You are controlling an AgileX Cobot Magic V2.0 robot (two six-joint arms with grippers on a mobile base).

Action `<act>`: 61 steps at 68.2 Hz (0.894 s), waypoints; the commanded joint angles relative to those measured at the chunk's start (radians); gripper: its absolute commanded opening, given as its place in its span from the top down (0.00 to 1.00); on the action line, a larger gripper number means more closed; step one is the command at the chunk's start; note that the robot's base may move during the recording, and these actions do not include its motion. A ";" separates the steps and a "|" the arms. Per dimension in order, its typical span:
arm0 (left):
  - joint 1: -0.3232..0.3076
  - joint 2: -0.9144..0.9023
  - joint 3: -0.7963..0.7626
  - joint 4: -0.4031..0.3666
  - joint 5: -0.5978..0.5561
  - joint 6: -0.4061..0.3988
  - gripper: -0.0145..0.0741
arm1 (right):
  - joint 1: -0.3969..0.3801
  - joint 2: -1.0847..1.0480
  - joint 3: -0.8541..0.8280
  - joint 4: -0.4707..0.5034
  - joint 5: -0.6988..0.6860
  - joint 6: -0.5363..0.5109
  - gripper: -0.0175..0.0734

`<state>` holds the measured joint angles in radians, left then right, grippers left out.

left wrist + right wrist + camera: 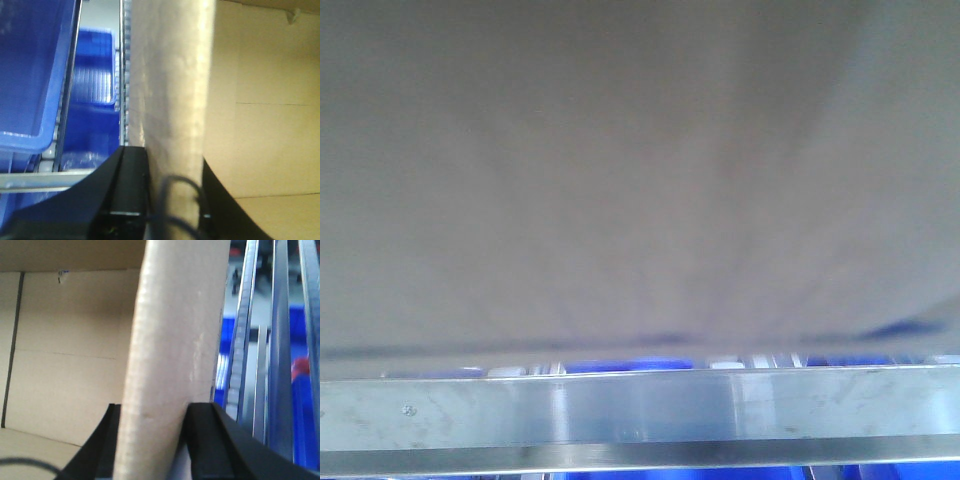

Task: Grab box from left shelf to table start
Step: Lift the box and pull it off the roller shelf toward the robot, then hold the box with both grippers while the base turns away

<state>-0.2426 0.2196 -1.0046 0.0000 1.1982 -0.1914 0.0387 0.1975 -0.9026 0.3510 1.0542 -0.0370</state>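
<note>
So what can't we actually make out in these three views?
Front view: box fills the frame, blurred, no print readable; neither hand shows.
Left wrist view: left hand cut off by bottom edge; blue bins cropped, blurred.
Right wrist view: right hand cut off at bottom; red thing behind the rails too blurred to name.
Table: in no view.

I am seeing the wall of the box (620,170) filling the whole gap in the left gripper (170,159) and the right gripper (157,407), with the jaws closing against it. Outboard of the left gripper, blue bins (35,75) and a metal track (123,75) are crowding close. Outboard of the right gripper, metal rails (280,365) are blocking. Inboard of each, the box interior is lying open. Below the box, the shelf (640,410) front rail is spanning the full width.
</note>
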 commanded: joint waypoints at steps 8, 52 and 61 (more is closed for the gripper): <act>-0.005 -0.005 -0.035 0.023 -0.217 -0.024 0.94 | -0.009 -0.025 -0.029 -0.085 -0.203 -0.010 0.74; -0.005 -0.005 -0.035 0.019 -0.207 -0.024 0.94 | -0.009 -0.024 -0.029 -0.085 -0.206 -0.010 0.74; -0.005 -0.005 -0.035 0.019 -0.207 -0.024 0.94 | -0.009 -0.024 -0.029 -0.085 -0.206 -0.010 0.74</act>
<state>-0.2426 0.2073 -1.0046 -0.0091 1.1737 -0.1891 0.0345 0.1539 -0.9044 0.3535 1.0098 -0.0407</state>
